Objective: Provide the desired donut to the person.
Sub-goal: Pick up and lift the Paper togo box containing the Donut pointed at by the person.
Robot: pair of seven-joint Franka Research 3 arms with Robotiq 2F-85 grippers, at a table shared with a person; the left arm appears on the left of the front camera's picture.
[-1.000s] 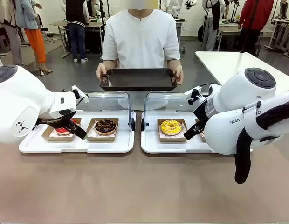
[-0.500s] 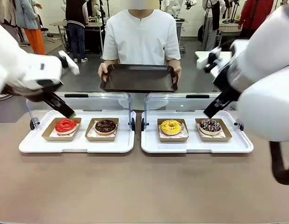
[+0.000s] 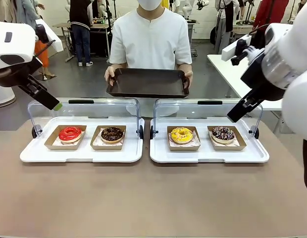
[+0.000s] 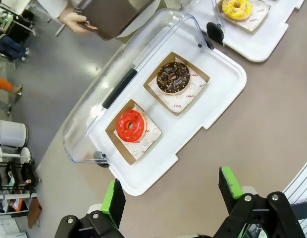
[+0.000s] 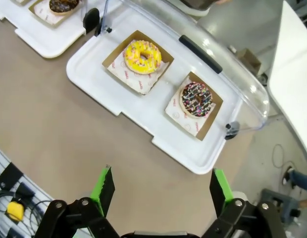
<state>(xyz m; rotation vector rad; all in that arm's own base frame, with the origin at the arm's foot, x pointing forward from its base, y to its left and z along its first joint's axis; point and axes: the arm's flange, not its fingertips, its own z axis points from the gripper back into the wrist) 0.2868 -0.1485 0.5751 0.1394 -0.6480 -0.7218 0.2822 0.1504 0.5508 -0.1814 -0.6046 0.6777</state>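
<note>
Both arms are riding higher than a second ago, pulled up and back off the donuts, so all four are showing bare. I am seeing the red donut (image 3: pixel 70 133) and the chocolate donut (image 3: pixel 112 133) lying in cardboard holders (image 3: pixel 49 145) on the left white tray (image 3: pixel 81 156). The yellow donut (image 3: pixel 181 134) and the sprinkled donut (image 3: pixel 223 133) are lying the same way on the right white tray (image 3: pixel 208 157). Both trays are resting on the worktop (image 3: pixel 153 198), with their clear lids (image 3: pixel 101 109) tipped up at the far side. Beyond the lids the person (image 3: pixel 150 39) is holding out a dark tray (image 3: pixel 147 83) in both hands.

I am keeping the left pincer (image 4: pixel 169 186) and the right pincer (image 5: pixel 161 181) spread wide, pinching nothing, each hanging above its own tray.

Nothing is telling me which donut is wanted, so I am risking the wrong pick. Squeezing too hard would be crushing the icing, and a shallow grab would be snagging a holder. Carrying a donut across, I could be clipping a raised lid or bumping the person's hands. Letting go early would be dropping it short of the dark tray.
</note>
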